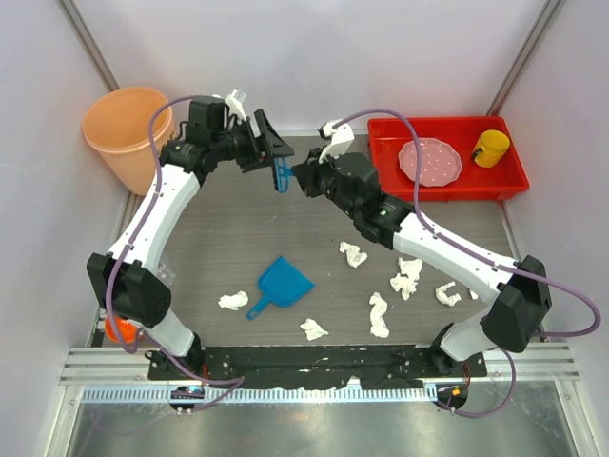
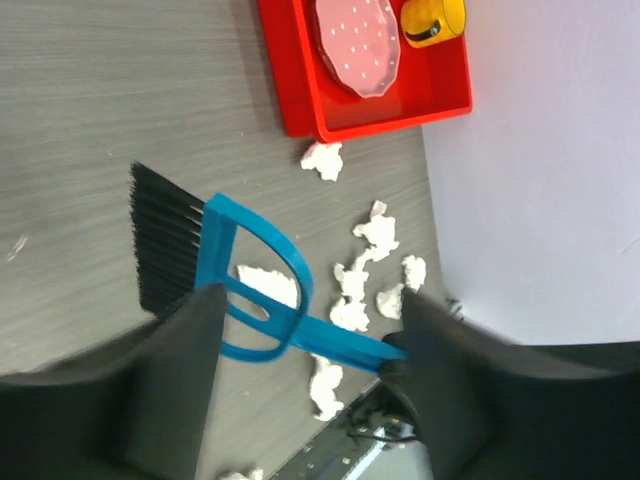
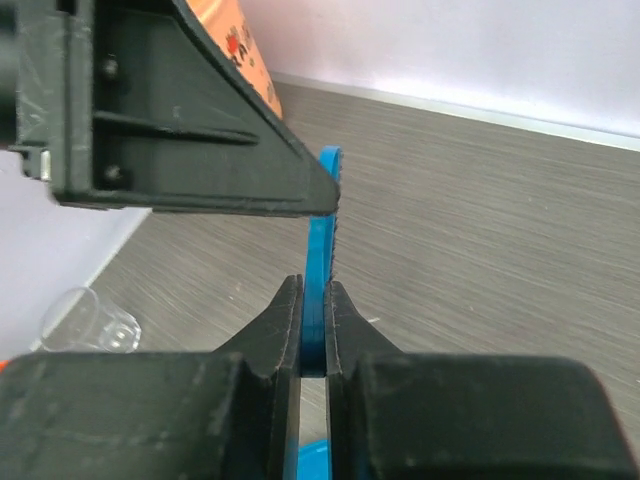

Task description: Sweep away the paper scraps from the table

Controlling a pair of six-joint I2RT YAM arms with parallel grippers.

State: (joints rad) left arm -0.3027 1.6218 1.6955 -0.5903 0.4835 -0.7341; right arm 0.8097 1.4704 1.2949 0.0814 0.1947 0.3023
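My right claw (image 3: 315,300) clamps the blue plastic black-bristled brush (image 2: 222,240) by its handle; my left claw (image 2: 310,300) stands apart around it. Crumpled white paper scraps (image 1: 379,314) lie scattered across the near half of the dark grey wood-grain desk (image 1: 219,238).

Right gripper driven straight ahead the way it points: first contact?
Probably the left gripper, whose finger sits just beyond the brush that the right gripper clamps; depth unclear.
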